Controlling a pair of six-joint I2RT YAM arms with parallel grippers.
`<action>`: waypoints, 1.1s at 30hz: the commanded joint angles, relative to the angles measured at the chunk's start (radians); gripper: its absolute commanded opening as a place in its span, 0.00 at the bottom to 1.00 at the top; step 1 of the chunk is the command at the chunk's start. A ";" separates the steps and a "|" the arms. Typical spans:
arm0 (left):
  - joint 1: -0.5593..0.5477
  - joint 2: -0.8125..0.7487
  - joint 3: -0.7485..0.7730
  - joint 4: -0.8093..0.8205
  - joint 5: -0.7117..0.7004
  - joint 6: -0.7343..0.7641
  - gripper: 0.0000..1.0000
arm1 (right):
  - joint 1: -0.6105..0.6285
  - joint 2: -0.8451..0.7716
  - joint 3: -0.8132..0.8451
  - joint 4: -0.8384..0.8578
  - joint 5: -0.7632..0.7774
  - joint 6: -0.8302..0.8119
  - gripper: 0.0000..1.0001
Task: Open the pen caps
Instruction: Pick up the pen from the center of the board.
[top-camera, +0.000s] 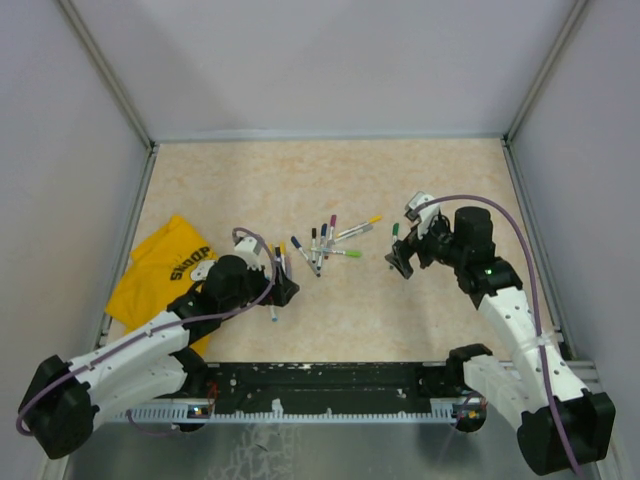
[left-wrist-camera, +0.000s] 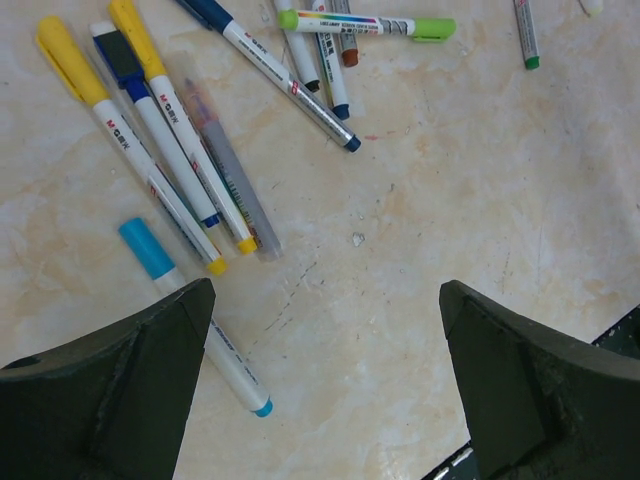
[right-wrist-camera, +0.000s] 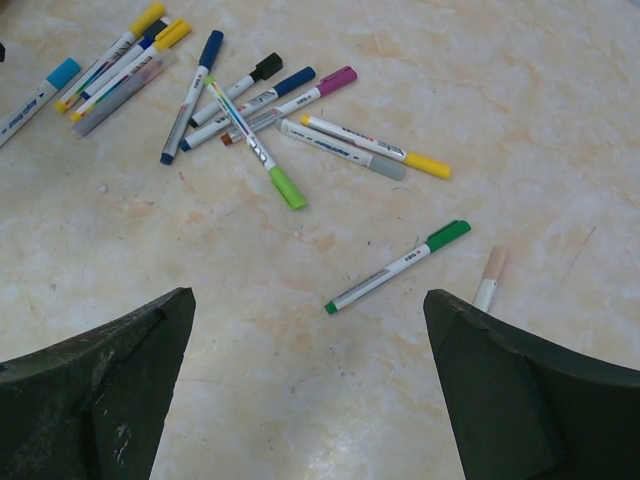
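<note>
Where grey walls (top-camera: 300, 60) close in, beige marbled tabletop (top-camera: 400, 180), scattered pens (top-camera: 322, 250)

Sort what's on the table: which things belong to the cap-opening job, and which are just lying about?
Job:
- pen pile, caps on
- yellow-capped pens
- light-blue-capped pen
- green-capped pen, lying apart from the pile

Lying about:
- yellow cloth, at the table's left edge

pens (top-camera: 322, 245): clustered at centre of table (top-camera: 400, 180) | cloth (top-camera: 160, 268): left of pens
</note>
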 joint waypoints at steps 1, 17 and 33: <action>-0.003 -0.037 -0.010 0.051 -0.040 -0.005 1.00 | 0.007 -0.006 0.017 0.022 -0.023 -0.023 0.98; -0.003 0.018 0.057 -0.086 -0.056 -0.043 0.99 | 0.008 -0.006 0.018 0.016 -0.020 -0.026 0.98; -0.004 0.148 0.153 -0.237 -0.130 -0.033 0.91 | 0.008 0.002 0.018 0.015 -0.019 -0.029 0.98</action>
